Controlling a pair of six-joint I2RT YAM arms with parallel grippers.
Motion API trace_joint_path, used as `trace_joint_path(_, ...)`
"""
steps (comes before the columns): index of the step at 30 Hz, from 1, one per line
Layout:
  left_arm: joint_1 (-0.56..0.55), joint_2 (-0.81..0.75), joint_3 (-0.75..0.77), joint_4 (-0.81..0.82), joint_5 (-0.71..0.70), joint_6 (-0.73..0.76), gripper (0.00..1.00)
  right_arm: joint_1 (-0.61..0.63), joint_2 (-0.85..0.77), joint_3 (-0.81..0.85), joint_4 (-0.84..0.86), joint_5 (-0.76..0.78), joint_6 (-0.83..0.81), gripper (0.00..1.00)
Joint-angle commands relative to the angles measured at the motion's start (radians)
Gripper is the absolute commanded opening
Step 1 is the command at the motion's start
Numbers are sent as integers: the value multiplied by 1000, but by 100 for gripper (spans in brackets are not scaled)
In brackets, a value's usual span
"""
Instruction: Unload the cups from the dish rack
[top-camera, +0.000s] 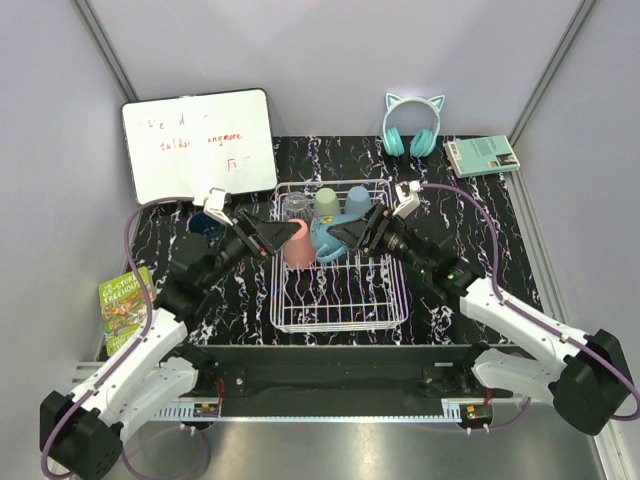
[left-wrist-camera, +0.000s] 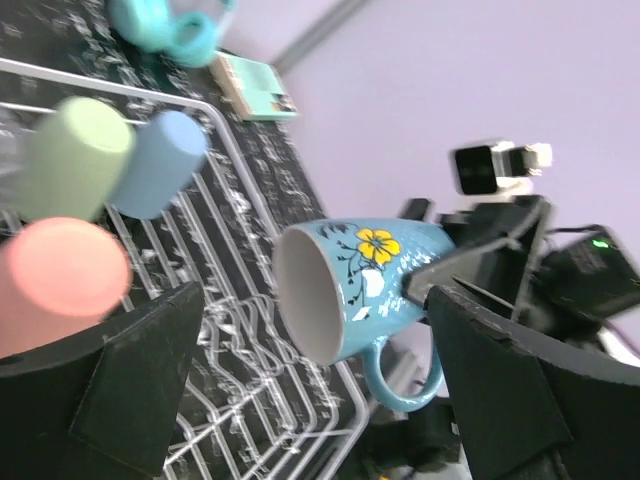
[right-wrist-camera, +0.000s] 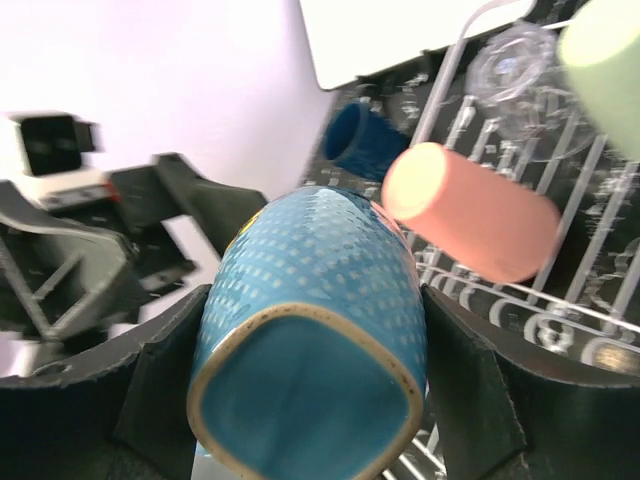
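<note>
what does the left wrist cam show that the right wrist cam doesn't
Only the left wrist: the open mouth of the teal mug, its yellow flower and handle, the light-blue tumbler and the headphones. Only the right wrist: the mug's base, the navy mug and the whiteboard. Both: the teal mug clamped in the right gripper, the pink tumbler, the green tumbler and the dish rack.
</note>
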Motion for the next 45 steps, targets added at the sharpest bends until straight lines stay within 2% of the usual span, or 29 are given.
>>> trace_joint_path(1, -14, 5, -50, 294, 102, -106, 96, -33, -18, -35, 391, -130, 170, 0)
trace_joint_path(10, -80, 20, -54, 346, 79, -80, 84, -39, 111, -40, 595, -201, 289, 0)
trace_joint_path(23, -192, 101, -36, 397, 49, -51, 68, -39, 196, -19, 677, -259, 341, 0)
trace_joint_path(26, -210, 123, -27, 409, 47, -46, 60, -40, 211, -20, 703, -275, 361, 0)
trace_joint_path(32, -227, 158, -19, 441, 47, -46, 51, -40, 236, -26, 770, -312, 402, 0)
trace_joint_path(36, -230, 173, -11, 457, 56, -46, 35, -39, 248, -29, 801, -342, 421, 0)
trace_joint_path(37, -230, 183, -13, 461, 62, -49, 25, -37, 249, -32, 804, -344, 424, 0)
trace_joint_path(39, -230, 195, -13, 477, 71, -54, 12, -37, 252, -35, 813, -348, 428, 0)
trace_joint_path(40, -230, 198, -14, 475, 73, -57, 0, -37, 252, -37, 815, -348, 428, 0)
trace_joint_path(45, -233, 198, -8, 452, 82, -51, 0, -37, 239, -43, 790, -348, 415, 0)
